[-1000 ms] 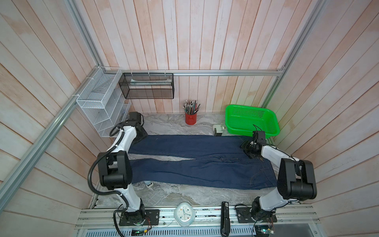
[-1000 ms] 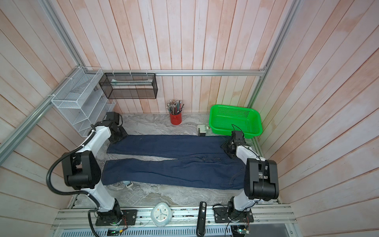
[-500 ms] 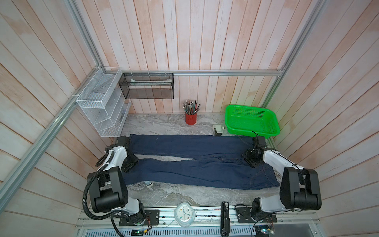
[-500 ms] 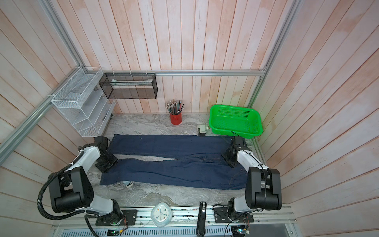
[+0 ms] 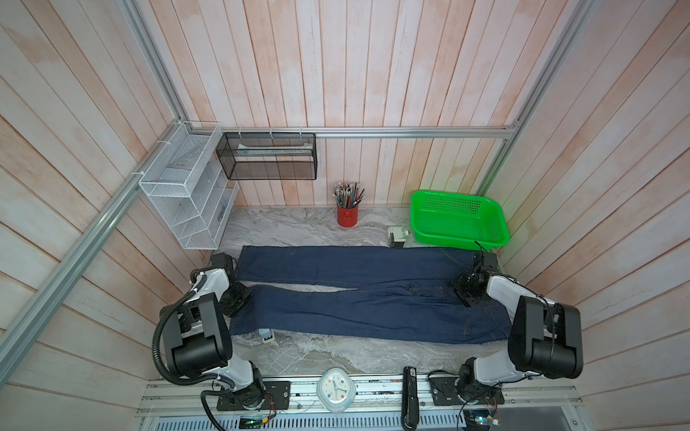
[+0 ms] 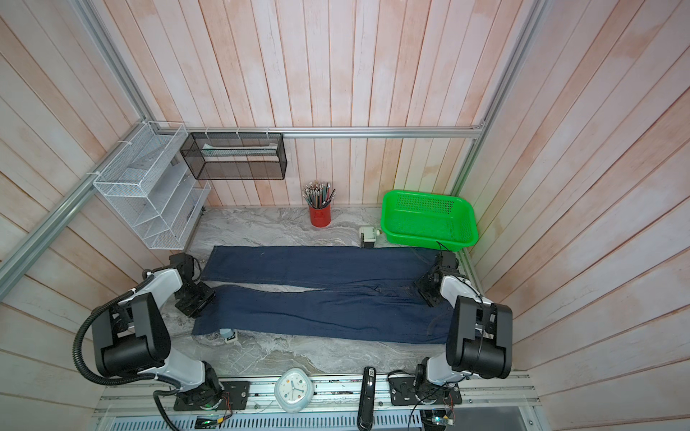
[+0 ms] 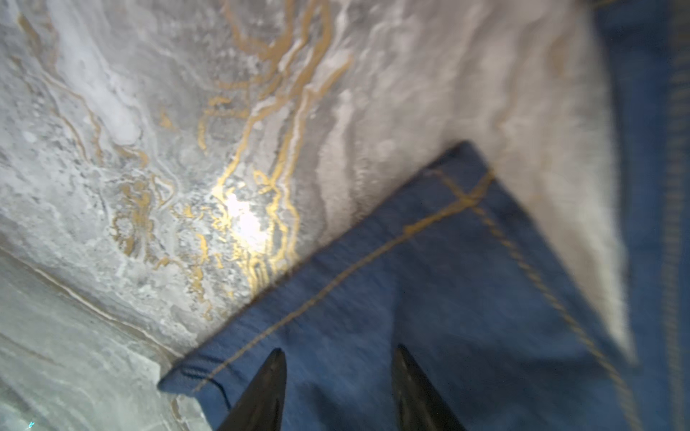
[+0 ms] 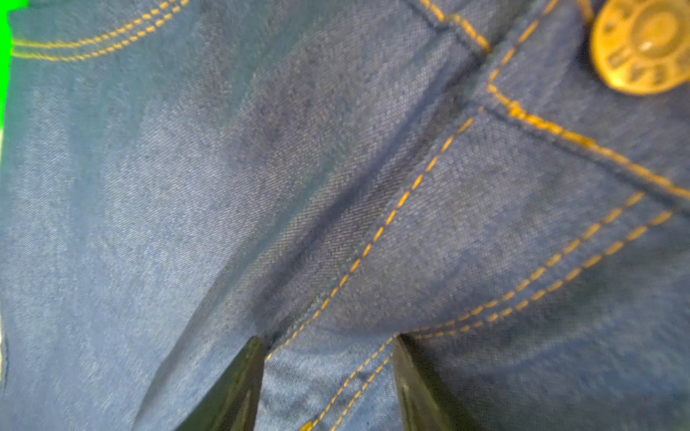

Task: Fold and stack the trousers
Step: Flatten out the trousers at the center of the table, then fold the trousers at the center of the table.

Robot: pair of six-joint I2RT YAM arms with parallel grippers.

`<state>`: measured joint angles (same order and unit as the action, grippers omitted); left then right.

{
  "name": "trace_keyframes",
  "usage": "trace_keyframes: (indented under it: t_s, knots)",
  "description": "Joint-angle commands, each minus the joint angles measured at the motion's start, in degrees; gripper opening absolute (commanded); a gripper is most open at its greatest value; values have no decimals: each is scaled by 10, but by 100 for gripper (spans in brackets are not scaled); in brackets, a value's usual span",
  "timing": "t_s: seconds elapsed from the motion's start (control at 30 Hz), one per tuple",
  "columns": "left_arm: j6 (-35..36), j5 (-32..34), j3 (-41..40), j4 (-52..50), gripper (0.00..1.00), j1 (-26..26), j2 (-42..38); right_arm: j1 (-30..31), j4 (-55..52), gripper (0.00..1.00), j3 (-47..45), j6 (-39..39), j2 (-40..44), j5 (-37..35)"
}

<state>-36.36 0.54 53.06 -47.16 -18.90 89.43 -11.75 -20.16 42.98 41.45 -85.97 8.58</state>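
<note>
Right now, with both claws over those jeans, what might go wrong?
1. The left gripper is just inside a leg hem of the trousers; a shallow pinch could slip off.
2. The right gripper straddles thick seams near the button, so it may catch only one layer.
3. A small pale gadget lies tucked at the near leg's edge and could get dragged.

No text can be read. The brass button (image 8: 644, 44) on the trousers (image 8: 261, 186) bears raised lettering, too blurred to read. The clock (image 5: 335, 389) at six o'clock has a dial too small to read.
</note>
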Motion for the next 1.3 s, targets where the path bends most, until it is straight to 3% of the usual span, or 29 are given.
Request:
trace_keyframes:
  t_s: [0.0, 0.13, 0.27, 0.5, 0.6, 0.73, 0.97, 1.27]
  knots:
    - [11, -18, 56, -6, 49, 9, -37, -2, -22, 59, -2, -14, 15, 25]
    - [13, 5, 143, -52, 49, 39, -50, 0, -44, 63, 40, -16, 57, 39]
    - [32, 18, 220, -32, 50, 76, -38, 1, -46, 65, 82, -6, 90, 11]
    - [121, 69, 346, 30, 50, 179, 86, 1, -6, 65, 114, 17, 64, 22]
    - [143, 98, 398, 30, 50, 198, 153, 3, 11, 64, 113, 27, 60, 30]
    - [147, 136, 478, 7, 52, 195, 247, 3, 24, 64, 115, 24, 56, 28]
    - [123, 193, 711, -150, 59, 174, 446, 3, 31, 64, 121, 27, 42, 42]
    - [145, 162, 786, -169, 62, 121, 529, 4, 33, 64, 129, 28, 32, 59]
